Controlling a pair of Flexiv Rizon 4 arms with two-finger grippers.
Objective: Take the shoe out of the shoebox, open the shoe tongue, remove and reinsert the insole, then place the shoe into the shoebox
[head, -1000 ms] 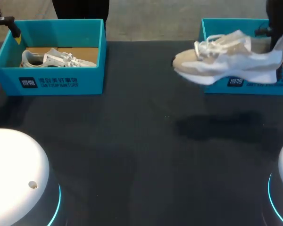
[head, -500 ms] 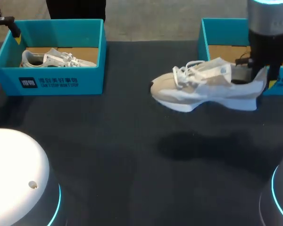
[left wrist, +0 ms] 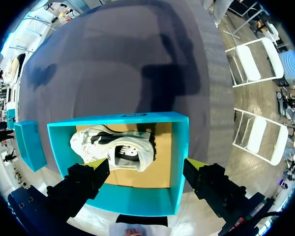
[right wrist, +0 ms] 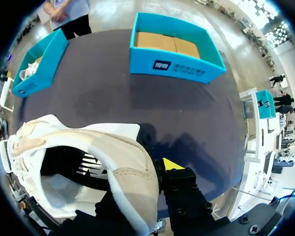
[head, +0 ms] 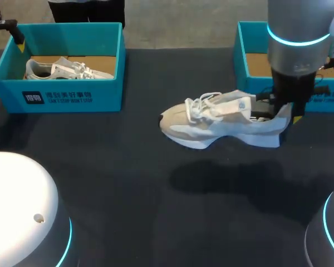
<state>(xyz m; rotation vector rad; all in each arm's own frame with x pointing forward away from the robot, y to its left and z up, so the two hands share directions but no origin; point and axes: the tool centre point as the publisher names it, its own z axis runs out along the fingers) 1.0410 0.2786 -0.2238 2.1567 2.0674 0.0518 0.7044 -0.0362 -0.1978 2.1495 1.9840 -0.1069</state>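
In the head view the white-and-beige sneaker (head: 220, 119) hangs above the black table (head: 128, 183) with its shadow beneath it. It is outside the right shoebox (head: 250, 50) and just in front of it. Its toe points toward the left shoebox (head: 72, 97), and its heel is at the right gripper (head: 283, 113). A second sneaker (head: 67, 69) lies in the left shoebox.

The left wrist view shows the left gripper (left wrist: 147, 164). Its fingers are spread wide above the left shoebox (left wrist: 179, 147) and grasp nothing. The second sneaker (left wrist: 113, 150) lies on the cardboard floor below.

The right wrist view shows the grip up close. The right gripper (right wrist: 147, 172) is clenched on the sneaker's (right wrist: 88, 147) heel wall, one yellow-tipped finger outside and the other inside the opening. The right shoebox (right wrist: 172, 66) stands ahead, well apart.
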